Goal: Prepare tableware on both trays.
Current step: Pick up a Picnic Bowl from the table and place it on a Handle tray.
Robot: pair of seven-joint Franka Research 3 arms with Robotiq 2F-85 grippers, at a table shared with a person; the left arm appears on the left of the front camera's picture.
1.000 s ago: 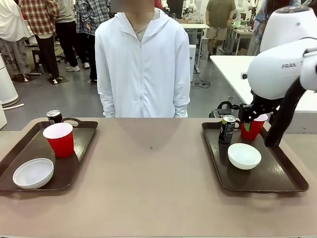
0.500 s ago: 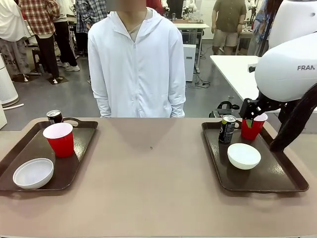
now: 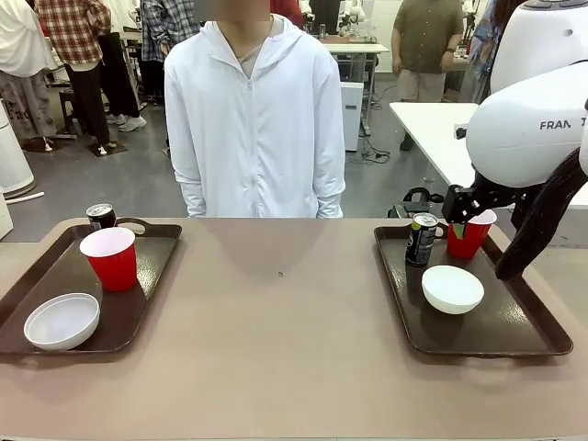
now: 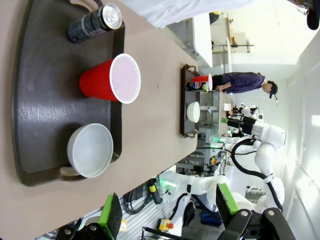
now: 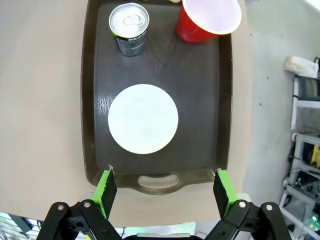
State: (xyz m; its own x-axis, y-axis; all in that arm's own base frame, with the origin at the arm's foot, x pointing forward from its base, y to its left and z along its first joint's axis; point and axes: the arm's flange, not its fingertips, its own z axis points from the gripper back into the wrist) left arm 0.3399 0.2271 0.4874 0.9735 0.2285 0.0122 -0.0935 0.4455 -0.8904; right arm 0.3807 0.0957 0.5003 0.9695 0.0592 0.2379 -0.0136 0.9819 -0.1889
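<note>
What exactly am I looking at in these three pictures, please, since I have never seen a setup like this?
This is a two-armed robot at a table, with a person in a white hoodie standing at the far side. The front picture comes from a fixed camera between the arms; the big white shape on its right is the robot's right arm. The other two pictures come from cameras on the wrists, looking past each gripper's green-padded fingers.

The left gripper and the right gripper are both open and hold nothing.

On the table lie two brown trays. The left tray carries a red cup, a white bowl and a black can. The right tray carries the same set: red cup, white bowl and black can.
</note>
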